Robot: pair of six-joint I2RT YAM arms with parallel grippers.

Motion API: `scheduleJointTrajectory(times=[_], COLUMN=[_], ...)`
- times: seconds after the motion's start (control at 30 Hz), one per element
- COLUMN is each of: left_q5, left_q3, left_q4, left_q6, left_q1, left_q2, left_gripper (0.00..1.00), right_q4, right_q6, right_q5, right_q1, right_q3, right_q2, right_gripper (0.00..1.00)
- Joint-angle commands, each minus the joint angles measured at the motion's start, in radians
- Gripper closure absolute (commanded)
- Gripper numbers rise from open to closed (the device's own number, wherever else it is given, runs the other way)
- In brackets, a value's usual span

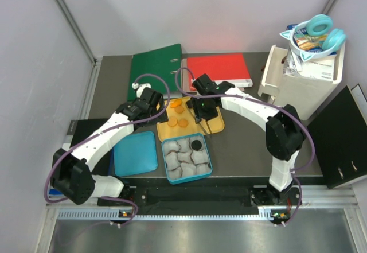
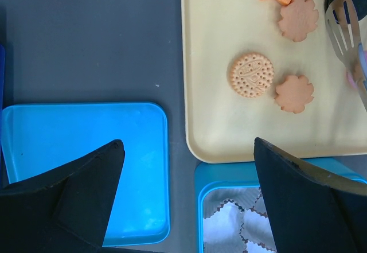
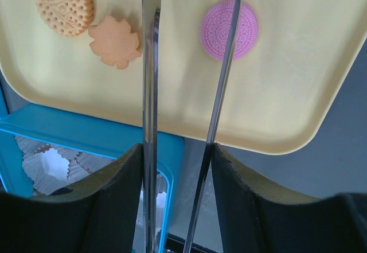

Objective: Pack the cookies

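Observation:
Several orange cookies [image 1: 179, 109] lie on a cream tray [image 1: 165, 131]. In the left wrist view they show as a round one [image 2: 251, 74] and flower shapes [image 2: 293, 93]. A pink cookie [image 3: 229, 29] lies on the tray between the tips of metal tongs [image 3: 151, 63]. A black cookie [image 1: 197, 144] sits in the blue box [image 1: 170, 177] lined with paper cups. My right gripper [image 1: 205, 113] [image 3: 176, 150] is shut on the tongs above the tray. My left gripper [image 1: 151, 106] [image 2: 187, 144] is open and empty, above the gap between lid and tray.
A blue lid [image 1: 135, 152] lies left of the box. A green binder [image 1: 155, 66] and a red book [image 1: 218, 68] lie at the back. A white bin [image 1: 304, 75] with headphones stands at the back right. A black folder [image 1: 344, 135] is at the right.

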Motion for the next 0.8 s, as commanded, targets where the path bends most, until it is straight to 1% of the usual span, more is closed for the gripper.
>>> scheduleJointTrajectory(times=[0.0,0.03,0.17,0.43,0.53,0.67,0.7,0.73,0.77], left_q5=[-0.014,-0.014,-0.009,-0.009,-0.011,-0.008,-0.006,0.000,0.003], left_q3=[0.010,0.008,0.010,0.023,0.031,0.034,0.034,0.033,0.033], left_q4=[0.017,0.016,0.019,0.023,0.025,0.025,0.028,0.031,0.032], left_q6=[0.002,0.002,-0.003,0.000,0.002,0.002,0.000,-0.003,-0.004], left_q1=[0.004,0.004,0.004,0.006,0.006,0.006,0.004,0.006,0.004], left_q2=[-0.003,-0.003,0.001,0.009,0.012,0.015,0.018,0.018,0.021], left_gripper=[0.01,0.01,0.01,0.01,0.01,0.01,0.01,0.01,0.01], right_q4=[0.049,0.052,0.050,0.024,0.012,0.009,0.014,0.018,0.026], right_q6=[-0.001,-0.001,-0.002,-0.010,-0.012,-0.019,-0.021,-0.022,-0.022], right_q5=[0.019,0.019,-0.004,0.011,0.011,0.011,0.011,0.010,0.007], right_q1=[-0.011,-0.011,-0.011,-0.011,-0.011,-0.011,-0.011,-0.011,-0.011], right_q3=[0.061,0.060,0.044,0.030,0.024,-0.025,-0.037,-0.060,-0.066], right_q2=[0.005,0.000,-0.027,-0.136,-0.193,-0.264,-0.282,-0.287,-0.288], right_gripper=[0.53,0.57,0.63,0.66,0.66,0.66,0.65,0.60,0.57])
